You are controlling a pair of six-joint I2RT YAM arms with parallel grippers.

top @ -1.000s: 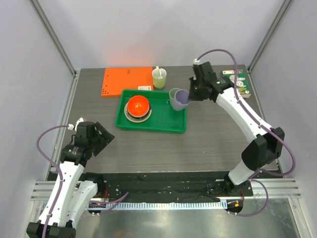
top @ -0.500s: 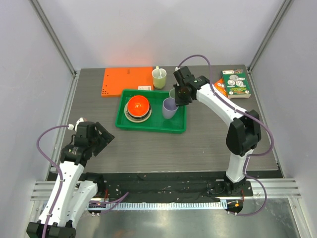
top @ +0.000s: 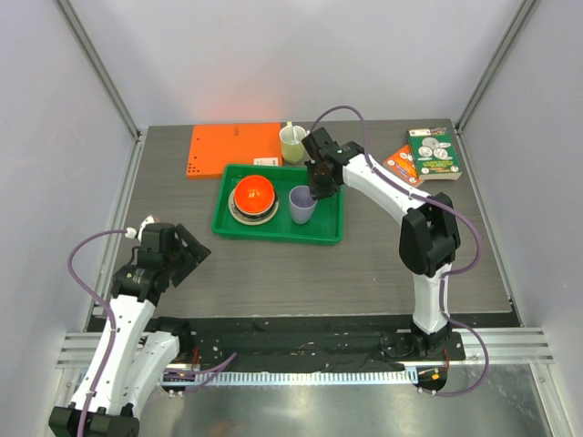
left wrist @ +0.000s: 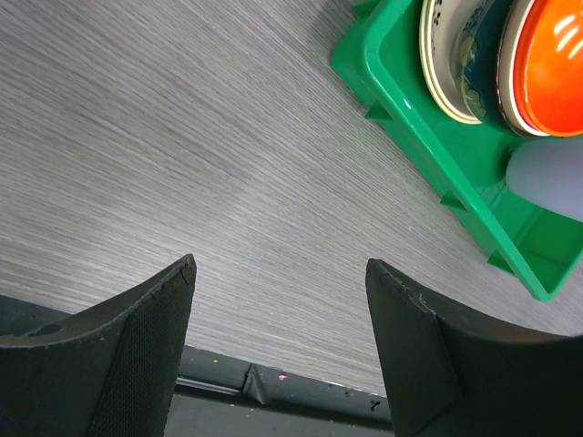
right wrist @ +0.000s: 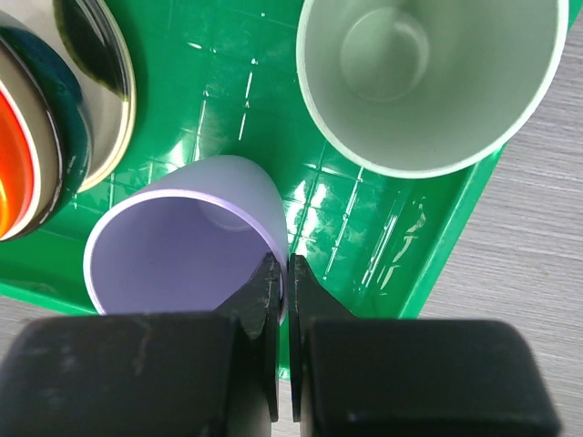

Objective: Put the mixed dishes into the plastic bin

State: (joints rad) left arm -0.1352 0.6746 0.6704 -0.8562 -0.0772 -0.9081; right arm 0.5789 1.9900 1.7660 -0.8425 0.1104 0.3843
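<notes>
R gripper [right wrist: 282, 273] has its fingers pinched on the rim wall of the lavender cup [right wrist: 182, 246], one inside, one outside. The cup is inside the green plastic bin [right wrist: 364, 237], right half, btwn the orange-red bowl [top: 254, 193] stacked on plates [left wrist: 444, 64] and the pale sage-green cup [right wrist: 428, 82]. Risk: the cup looks tilted, base contact unclear. If let go like this, it may topple or knock the sage-green cup just beside it. The cup is plain, matte, thin-walled, empty. L gripper [left wrist: 278, 266] hangs over the table [left wrist: 182, 137] w/ fingers apart, near the bin's corner.
</notes>
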